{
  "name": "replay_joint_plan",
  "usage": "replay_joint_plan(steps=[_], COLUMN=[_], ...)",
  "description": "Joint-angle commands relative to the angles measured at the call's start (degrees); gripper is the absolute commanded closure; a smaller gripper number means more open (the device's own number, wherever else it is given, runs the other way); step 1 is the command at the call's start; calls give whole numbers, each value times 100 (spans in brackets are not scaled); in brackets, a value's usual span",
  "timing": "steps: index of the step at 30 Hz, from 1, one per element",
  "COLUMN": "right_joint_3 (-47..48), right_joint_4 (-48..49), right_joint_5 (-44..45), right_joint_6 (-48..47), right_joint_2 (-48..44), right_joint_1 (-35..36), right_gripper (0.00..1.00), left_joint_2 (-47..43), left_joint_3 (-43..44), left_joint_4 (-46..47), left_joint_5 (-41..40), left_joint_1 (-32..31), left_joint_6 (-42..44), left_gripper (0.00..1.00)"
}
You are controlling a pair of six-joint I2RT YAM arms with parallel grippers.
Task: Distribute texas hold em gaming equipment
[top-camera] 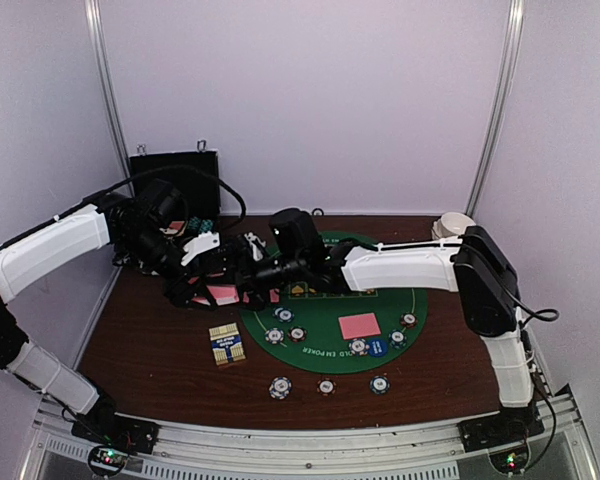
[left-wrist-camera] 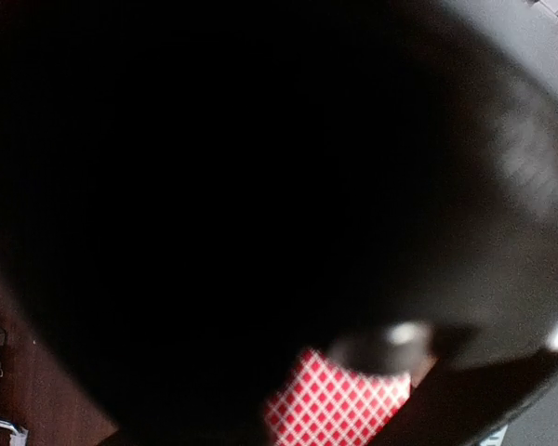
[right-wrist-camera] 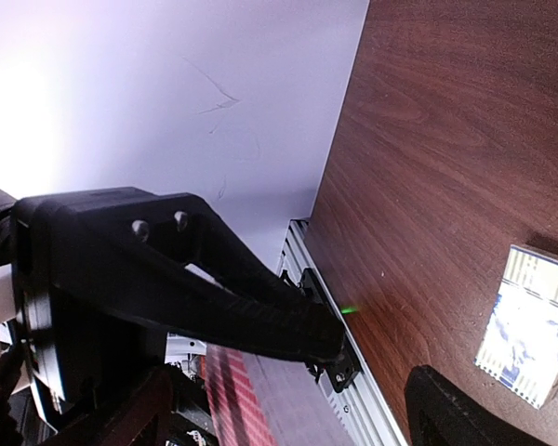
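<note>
White walls [top-camera: 310, 100] close in a dark wooden worktop [top-camera: 150, 340]. A round green mat [top-camera: 325, 315] lies right of its middle. A black case [top-camera: 175, 180] stands at the far left and a white bowl [top-camera: 453, 225] sits at the far right.

The left arm reaches in from the left edge and the right arm stretches across the far side of the mat, so both wrists meet just left of the mat. The left hand [top-camera: 212, 262] is partly open. Its wrist view is almost wholly blocked by something dark, with a red-checked card at the bottom edge; whether that card is clamped cannot be told. The right hand [top-camera: 252, 275] is released, its fingers set wide apart and pointing left, close to the left hand.

Pink cards [top-camera: 220, 293] show beneath the two hands, beside the mat's left rim. A single pink card [top-camera: 359, 325] lies flat near the mat's middle. Chips [top-camera: 280, 387] are spread over the near half of the mat, with three in a row on the wood nearer the arm bases. A small blue and yellow box [top-camera: 226, 345] lies near the mat's left side.
</note>
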Motion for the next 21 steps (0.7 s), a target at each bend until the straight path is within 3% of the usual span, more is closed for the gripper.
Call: replay_joint_plan(steps=[1, 21], right_joint_3=[222, -448], right_joint_4=[153, -504], right_joint_5=[-95, -139], right_joint_6=[129, -380], right_joint_2=[194, -350], right_joint_1=[38, -346], right_gripper=[11, 36], left_joint_2=[-118, -155], left_joint_3=[174, 156], left_joint_4=[31, 27], left_joint_5=[148, 170], left_joint_1=[38, 36], left_joint_6=[59, 64], left_gripper=[100, 100])
